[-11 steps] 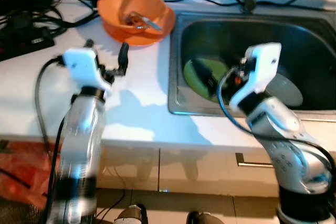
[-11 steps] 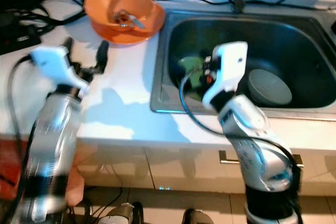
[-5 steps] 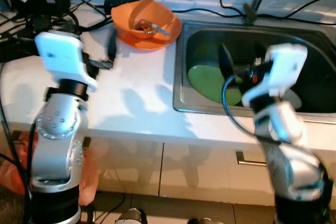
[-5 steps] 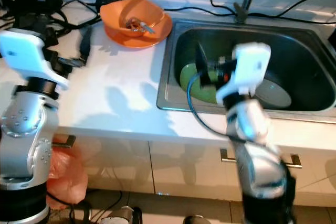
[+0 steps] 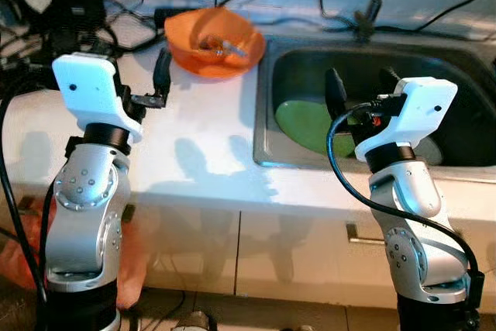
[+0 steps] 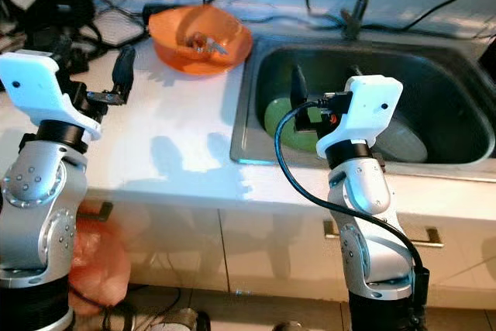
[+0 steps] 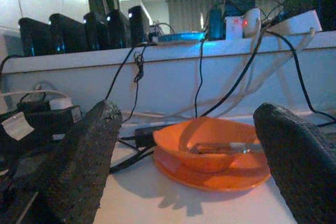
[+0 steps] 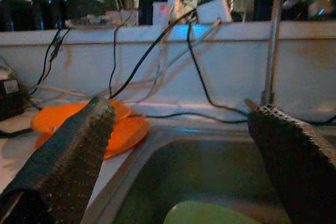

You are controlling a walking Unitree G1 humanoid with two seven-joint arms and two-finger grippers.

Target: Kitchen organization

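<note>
A: Where do things stand?

B: The left gripper (image 7: 186, 171) is raised over the white counter (image 5: 209, 125), fingers spread apart and empty, aimed at the orange bowl (image 5: 214, 40) at the far side. The right gripper (image 8: 181, 169) hangs over the near edge of the sink (image 6: 256, 75), fingers also apart and holding nothing, with the green plate (image 5: 306, 123) lying in the basin just beyond it.

A: So which goes first?

B: My guess is a reach for one of the dishes. For the bowl, bring the left fingers level over the near rim and close on the wall, keeping clear of the cables (image 5: 101, 25) to its left. For the plate, drop the right gripper low and take the edge, since it lies flat.

A: Anything unclear?

B: There's something metallic in the bowl (image 7: 220, 148), perhaps cutlery; I can't say which. A grey dish (image 6: 403, 143) in the sink is half hidden behind the right wrist. The tap (image 8: 273, 40) is cut off at the top.
</note>
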